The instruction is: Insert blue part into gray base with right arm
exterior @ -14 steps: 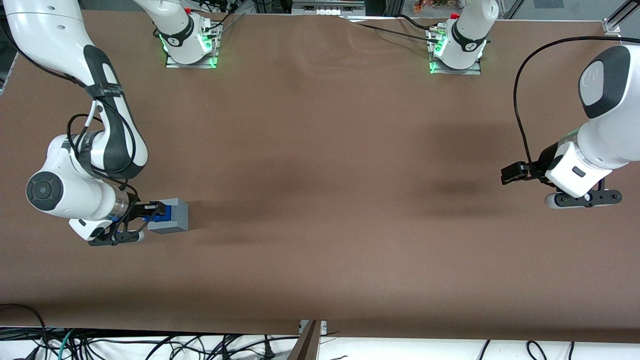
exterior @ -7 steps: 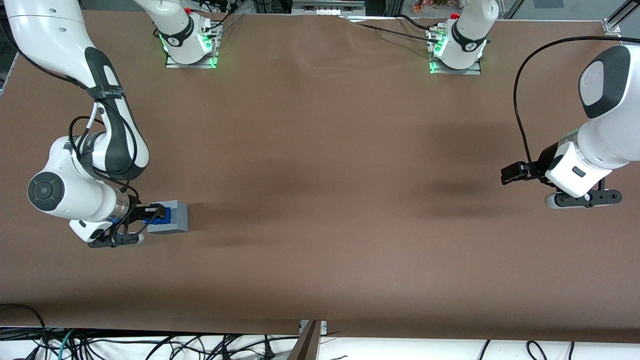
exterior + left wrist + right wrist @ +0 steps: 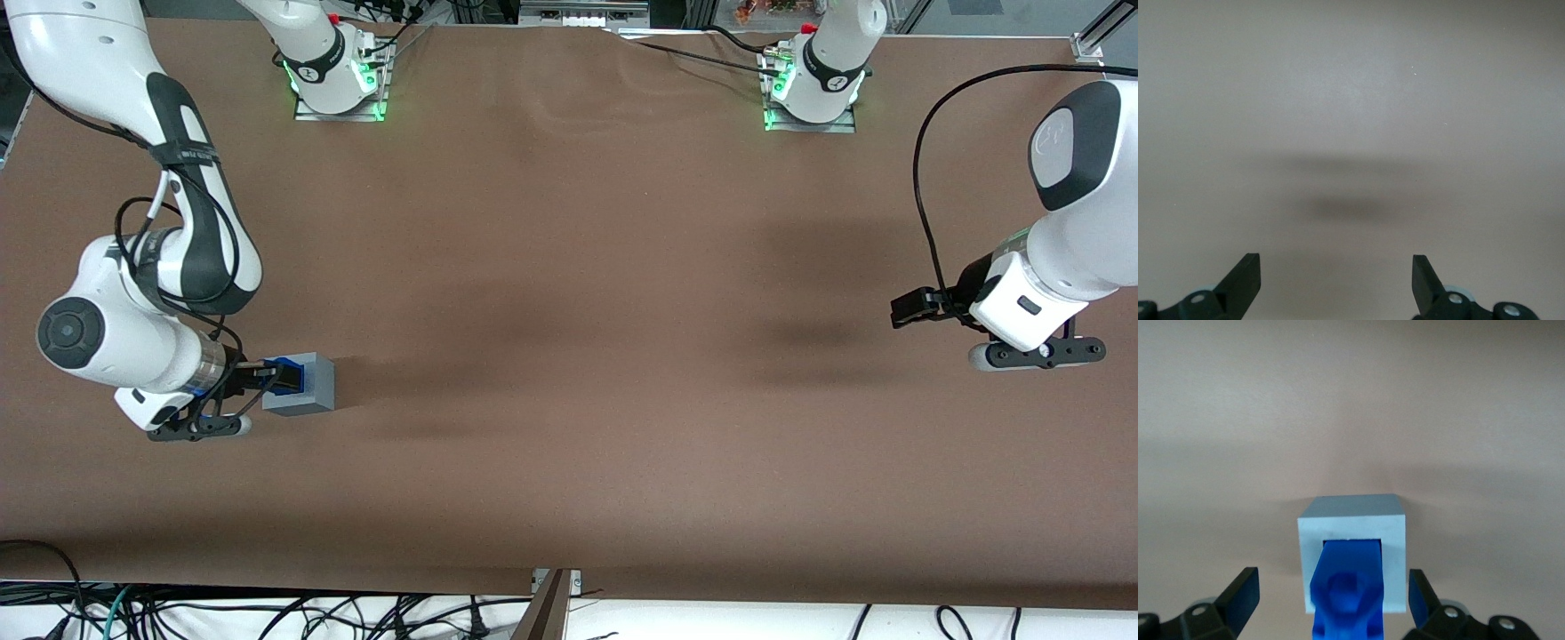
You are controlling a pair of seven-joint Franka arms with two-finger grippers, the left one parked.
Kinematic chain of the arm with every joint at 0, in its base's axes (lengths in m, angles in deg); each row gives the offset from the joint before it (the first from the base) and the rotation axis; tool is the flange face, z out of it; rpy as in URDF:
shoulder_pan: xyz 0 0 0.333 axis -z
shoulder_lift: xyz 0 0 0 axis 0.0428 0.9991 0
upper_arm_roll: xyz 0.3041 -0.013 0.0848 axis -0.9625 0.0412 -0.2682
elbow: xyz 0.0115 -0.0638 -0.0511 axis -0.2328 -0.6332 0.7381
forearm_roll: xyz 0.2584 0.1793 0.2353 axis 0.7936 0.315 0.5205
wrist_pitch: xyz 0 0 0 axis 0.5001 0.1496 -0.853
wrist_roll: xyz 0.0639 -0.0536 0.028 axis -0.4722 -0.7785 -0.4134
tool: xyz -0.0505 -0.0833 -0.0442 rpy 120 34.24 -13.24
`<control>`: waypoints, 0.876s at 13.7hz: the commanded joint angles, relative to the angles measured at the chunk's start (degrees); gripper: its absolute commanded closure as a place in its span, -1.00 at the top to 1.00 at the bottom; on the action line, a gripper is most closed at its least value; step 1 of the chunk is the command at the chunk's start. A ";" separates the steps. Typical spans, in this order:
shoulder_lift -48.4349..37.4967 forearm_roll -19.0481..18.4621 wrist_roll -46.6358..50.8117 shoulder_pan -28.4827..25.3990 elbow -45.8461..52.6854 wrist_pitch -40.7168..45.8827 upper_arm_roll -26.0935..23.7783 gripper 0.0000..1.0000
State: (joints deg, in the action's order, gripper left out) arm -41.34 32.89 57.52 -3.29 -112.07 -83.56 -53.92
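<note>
right arm [image 3: 133,293] bent low, gripper [image 3: 1331,603] spread (blue part [image 3: 1348,587] in gray base [image 3: 1353,520])

Plain matte table surface [image 3: 1351,80] fills the view, a pale gray-brown. A soft dark shadow patch [image 3: 1345,208] lies on it, with a fainter, wider streak [image 3: 1338,163] farther out. The parked gripper [image 3: 1337,283] pokes in at the near edge, black fingertips [image 3: 1245,277] spread wide, hanging over bare table.

Lighting: even, overhead, fairly bright; soft dark shadow bands across the brown table [image 3: 569,267] at frame centre. Wrist views paler, washed-out (slightly soft focus); no glare.
</note>
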 commanded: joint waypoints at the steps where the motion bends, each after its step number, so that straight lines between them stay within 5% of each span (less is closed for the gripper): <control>1: -7.15 0.33 0.43 0.23 -0.52 5.64 -0.75 0.98; 6: -20.96 0.51 -0.01 0.32 -2.19 19.61 -0.66 0.98; 12: -28.62 1.30 -0.01 0.32 -9.40 18.66 -0.66 0.98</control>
State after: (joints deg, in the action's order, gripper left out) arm -68.45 33.20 57.53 -3.33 -118.80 -63.51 -54.32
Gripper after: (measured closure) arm 0.009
